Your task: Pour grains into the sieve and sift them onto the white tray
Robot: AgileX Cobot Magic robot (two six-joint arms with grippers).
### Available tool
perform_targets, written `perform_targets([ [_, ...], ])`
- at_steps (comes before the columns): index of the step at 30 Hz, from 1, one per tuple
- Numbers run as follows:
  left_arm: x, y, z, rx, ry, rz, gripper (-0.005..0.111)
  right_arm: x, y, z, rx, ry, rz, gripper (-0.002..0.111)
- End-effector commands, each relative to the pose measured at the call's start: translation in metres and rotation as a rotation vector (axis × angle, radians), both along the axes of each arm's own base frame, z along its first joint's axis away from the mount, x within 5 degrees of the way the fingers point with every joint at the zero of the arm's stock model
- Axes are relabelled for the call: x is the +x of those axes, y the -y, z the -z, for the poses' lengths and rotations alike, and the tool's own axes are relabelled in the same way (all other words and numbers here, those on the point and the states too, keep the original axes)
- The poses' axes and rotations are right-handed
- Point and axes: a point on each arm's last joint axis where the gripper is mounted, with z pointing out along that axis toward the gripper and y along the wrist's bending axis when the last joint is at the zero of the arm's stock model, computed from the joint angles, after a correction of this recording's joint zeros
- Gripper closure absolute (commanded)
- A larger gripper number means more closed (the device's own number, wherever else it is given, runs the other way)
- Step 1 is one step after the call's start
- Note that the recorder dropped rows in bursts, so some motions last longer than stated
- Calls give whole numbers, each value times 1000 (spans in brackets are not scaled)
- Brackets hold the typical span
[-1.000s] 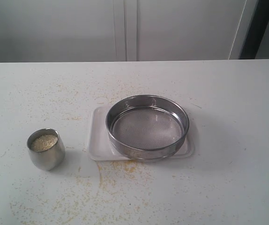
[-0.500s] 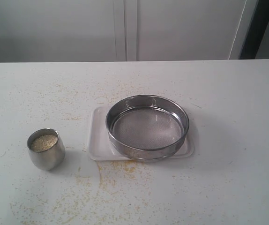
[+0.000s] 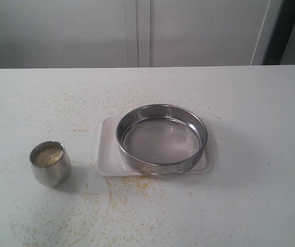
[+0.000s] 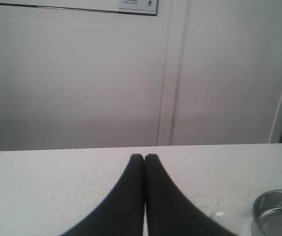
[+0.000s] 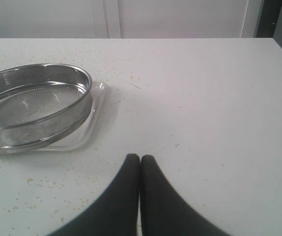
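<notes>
Centrally, the sieve (image 3: 161,139) rests on the tray (image 3: 104,154), far from the clenched left tool (image 4: 144,156) and ahead of the clenched right tool (image 5: 140,157), touching neither; speckled worktop (image 3: 240,206) lies between. Cup (image 3: 50,170) of grains (image 3: 48,156) stands upright beside the tray.

I can read no text anywhere; 1 small label (image 4: 137,6) on the white wall panel (image 4: 72,73) is too blurred.
</notes>
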Motion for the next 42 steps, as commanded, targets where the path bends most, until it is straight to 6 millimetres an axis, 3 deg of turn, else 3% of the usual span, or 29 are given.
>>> perform_targets([
  [1, 15, 7, 7, 6, -35, 69, 107, 0, 0, 1, 7, 5, -2, 108],
  [5, 22, 21, 11, 92, 9, 211, 107, 0, 0, 1, 7, 5, -2, 108],
  [8, 27, 27, 16, 76, 12, 284, 94, 0, 0, 1, 7, 5, -2, 108],
  [10, 30, 31, 19, 75, 14, 331, 73, 0, 0, 1, 7, 5, -2, 108],
  [14, 37, 35, 26, 45, 10, 381, 10, 0, 0, 1, 7, 5, -2, 108],
  [15, 40, 34, 29, 28, -17, 367, 1, 0, 0, 1, 7, 5, -2, 108],
  [27, 56, 34, 55, -8, -140, 360, 2, 0, 0, 1, 7, 5, -2, 108],
  [42, 88, 42, 77, 154, -200, 435, 2, 0, 0, 1, 7, 5, -2, 108],
])
